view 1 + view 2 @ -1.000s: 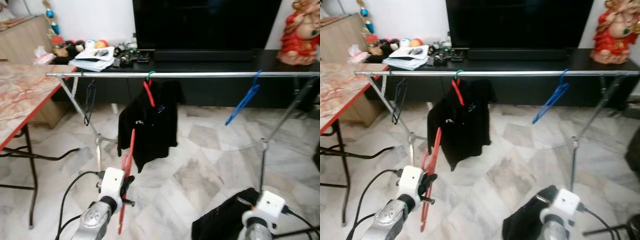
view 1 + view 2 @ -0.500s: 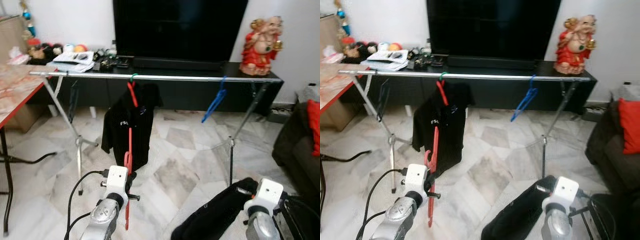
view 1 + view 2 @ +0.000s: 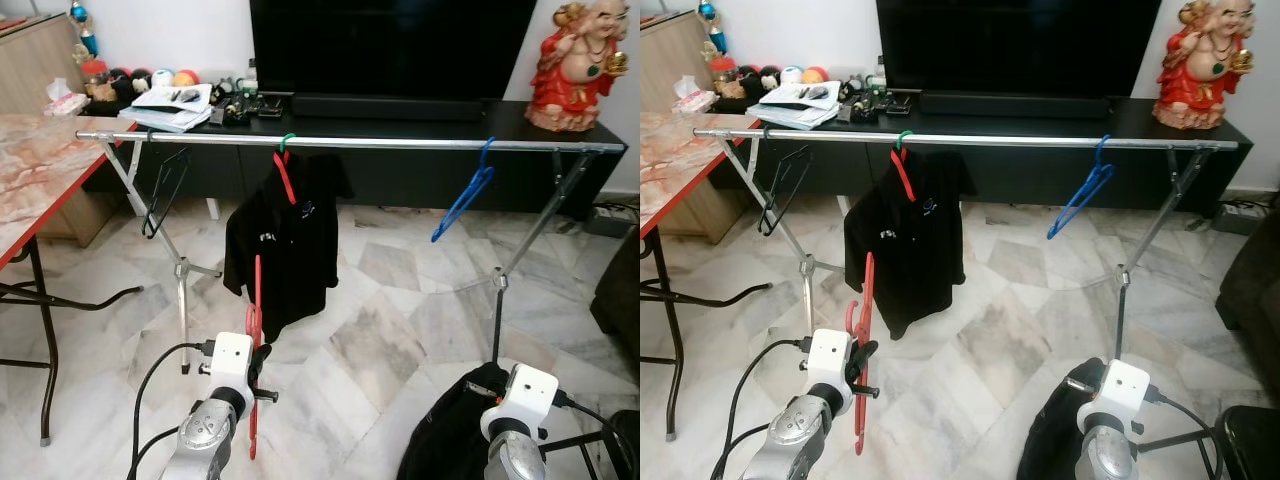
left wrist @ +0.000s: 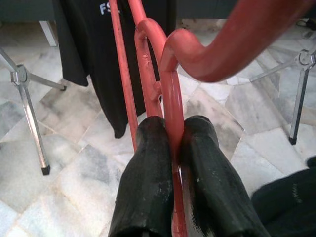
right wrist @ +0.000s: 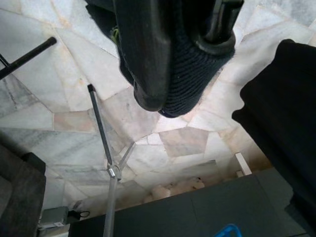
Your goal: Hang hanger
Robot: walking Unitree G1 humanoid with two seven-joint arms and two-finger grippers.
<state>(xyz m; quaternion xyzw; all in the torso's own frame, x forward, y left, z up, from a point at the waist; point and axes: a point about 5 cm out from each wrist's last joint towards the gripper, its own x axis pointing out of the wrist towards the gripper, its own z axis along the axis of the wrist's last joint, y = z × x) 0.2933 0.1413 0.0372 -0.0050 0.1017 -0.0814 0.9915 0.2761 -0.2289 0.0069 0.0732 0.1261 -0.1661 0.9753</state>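
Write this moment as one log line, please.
left gripper: shut on red hanger | right gripper: holding black garment | rail: ahead, not reached

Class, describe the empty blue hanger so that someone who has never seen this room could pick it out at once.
Find the long silver clothes rail standing in front of the black TV cabinet. Go toward its end nearest the red statue: the blue hanger hangs there, tilted. Unlike the red hanger carrying a black shirt and the thin black hanger at the far end, it is bright blue and bare.
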